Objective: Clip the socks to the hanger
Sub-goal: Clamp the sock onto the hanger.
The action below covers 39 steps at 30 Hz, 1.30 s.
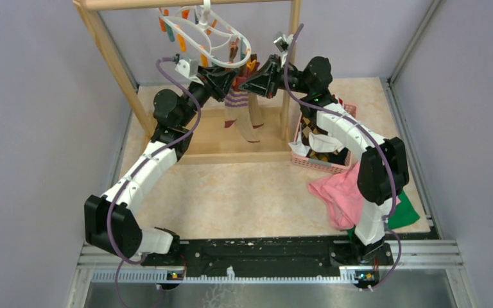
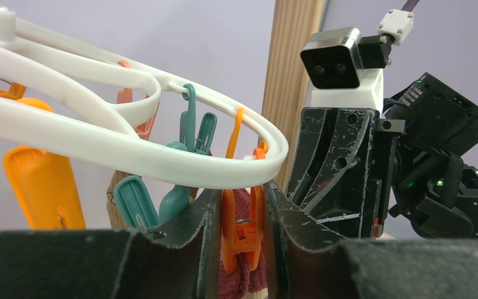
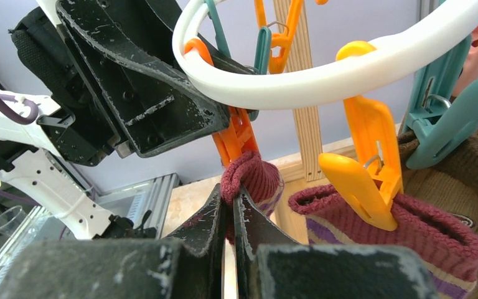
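The white oval hanger (image 1: 213, 40) hangs from the wooden rack, with orange and teal clips dangling from it. My left gripper (image 2: 241, 187) is shut on an orange clip (image 2: 243, 227) just under the ring (image 2: 162, 162) and squeezes its handles. My right gripper (image 3: 231, 193) is shut on the maroon cuff of a tan striped sock (image 3: 253, 177) and holds it up against that clip's lower end (image 3: 236, 140). A second striped sock (image 3: 398, 230) hangs from a yellow-orange clip (image 3: 364, 168). An olive-brown sock (image 3: 473, 168) hangs from a teal clip (image 3: 448, 118). Both grippers meet under the hanger (image 1: 239, 80).
The wooden rack's posts (image 1: 112, 61) stand on either side of the hanger. A pink basket (image 1: 324, 163) holding a brown argyle sock (image 1: 311, 125) and white fabric sits at the right. A pink cloth (image 1: 340, 192) and a green cloth (image 1: 406, 215) lie at the near right.
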Motion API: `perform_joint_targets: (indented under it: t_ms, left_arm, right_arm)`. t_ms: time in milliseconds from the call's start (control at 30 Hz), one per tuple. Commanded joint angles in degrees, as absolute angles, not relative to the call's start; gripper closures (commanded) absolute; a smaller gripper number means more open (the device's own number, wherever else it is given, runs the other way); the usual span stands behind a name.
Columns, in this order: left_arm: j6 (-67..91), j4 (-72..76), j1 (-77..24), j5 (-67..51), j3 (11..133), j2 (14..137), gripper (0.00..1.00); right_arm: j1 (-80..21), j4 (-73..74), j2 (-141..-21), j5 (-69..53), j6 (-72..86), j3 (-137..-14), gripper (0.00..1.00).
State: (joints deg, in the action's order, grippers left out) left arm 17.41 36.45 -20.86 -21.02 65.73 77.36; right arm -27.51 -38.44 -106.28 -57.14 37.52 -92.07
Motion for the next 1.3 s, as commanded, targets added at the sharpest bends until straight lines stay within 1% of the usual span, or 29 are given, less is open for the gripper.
perform_joint_targets:
  t_ms: [0,267,567,767,933,1267]
  left_arm:
    - [20.45,40.58,-20.20,-24.91,64.50,75.28,0.82]
    - [19.53,40.77,-19.66,-24.25,64.08,74.95,0.82]
    - [20.30,42.40,-19.46,-25.37,63.68,74.71,0.82]
    - [22.18,44.76,-19.13,-25.55,62.77,74.69,0.82]
    - [25.47,48.04,-17.82,-27.73,62.00,74.67,0.82]
    - [28.40,49.90,-17.23,-31.37,62.05,74.97,0.84]
  right_arm:
    - [-27.35,-39.59,-104.58,-58.34,36.55,-95.54,1.00]
    - [-27.31,-46.27,-105.45,-62.11,40.78,-95.40,1.00]
    - [-27.31,-46.98,-106.13,-63.24,41.71,-96.06,1.00]
    - [-27.26,-50.90,-107.08,-64.33,45.51,-96.60,1.00]
    - [-27.30,-48.89,-107.56,-64.35,44.36,-96.95,1.00]
    - [-27.38,-40.29,-107.46,-63.76,36.20,-98.22,1.00]
